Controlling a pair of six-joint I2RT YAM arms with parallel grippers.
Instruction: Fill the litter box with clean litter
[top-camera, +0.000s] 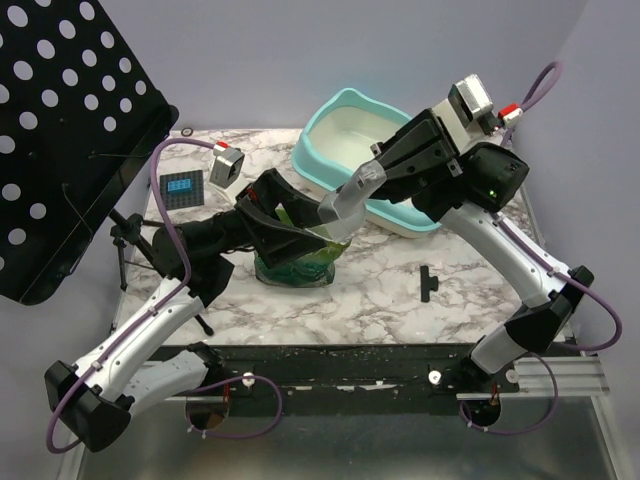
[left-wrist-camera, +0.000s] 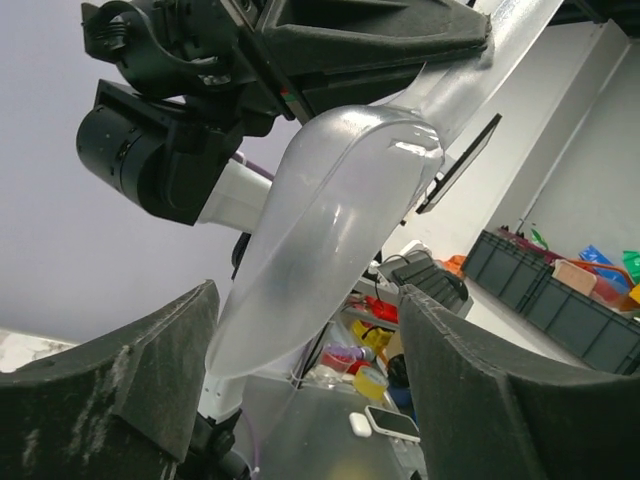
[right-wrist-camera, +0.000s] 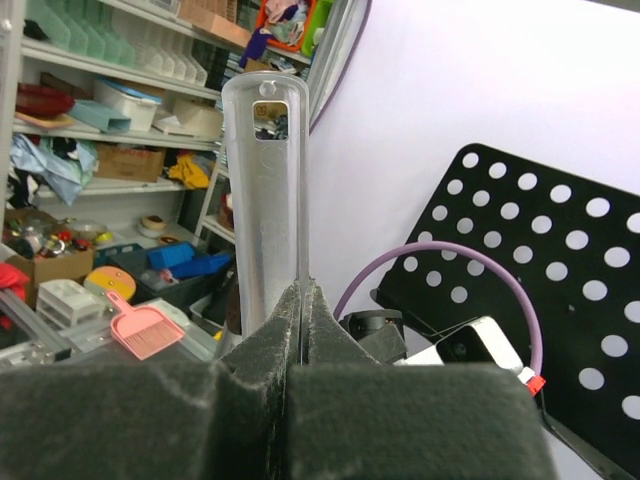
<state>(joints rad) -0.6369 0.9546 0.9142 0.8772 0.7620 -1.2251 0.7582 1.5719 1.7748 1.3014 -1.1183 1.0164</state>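
At centre frame, our right end effector (top-camera: 372, 175) pinches the clear scoop (top-camera: 340, 207) by its handle, bowl held in the air above the green bag (top-camera: 298, 266), between the fingers of our wide-spread left end effector (top-camera: 274, 213). Just above, the litter box (top-camera: 312, 150) looks unfilled.

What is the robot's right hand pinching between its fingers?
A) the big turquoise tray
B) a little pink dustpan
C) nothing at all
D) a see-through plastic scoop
D: in the right wrist view, the right gripper is closed tight on the flat handle of the clear plastic scoop, which sticks straight up from between the fingers.
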